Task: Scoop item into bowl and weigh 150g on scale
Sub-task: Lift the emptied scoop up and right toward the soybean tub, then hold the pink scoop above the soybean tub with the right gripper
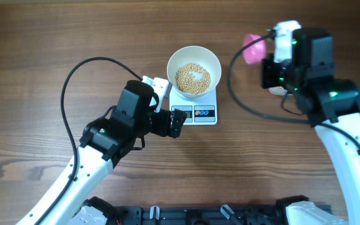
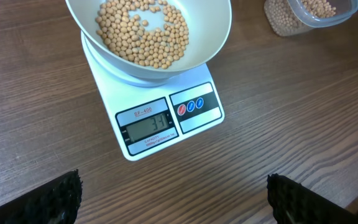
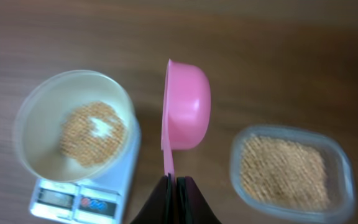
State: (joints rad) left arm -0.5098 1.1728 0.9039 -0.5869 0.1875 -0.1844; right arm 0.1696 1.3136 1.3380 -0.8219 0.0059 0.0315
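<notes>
So from where I'm standing, the round plain white bowl [image 1: 174, 57] sits right on top of the flat white square kitchen scale [image 1: 205, 114], roughly mid-table. It has a shallow layer of small round pale-tan beans [image 1: 193, 77] in the bottom, with a bare patch in the middle. The grey display on the scale looks like it reads 34, though I wouldn't swear to it.

The left gripper [image 2: 179, 202] hangs well above the brown wooden table [image 1: 42, 50] just in front of the scale. Its jaws are spread wide with nothing between them, and it isn't touching anything.

The right gripper [image 3: 176, 199] is pinched tight on the handle of a pink plastic scoop [image 3: 188, 102]. The scoop is up in the air and tipped on its side, with its mouth facing the bowl's side. It's off to the right of the bowl and clear of it. From the wrist camera it lines up between the bowl and the clear rounded-rectangular plastic tub [image 3: 340, 155], which is well filled with more of the same beans. I can't tell if there's anything in the scoop.
</notes>
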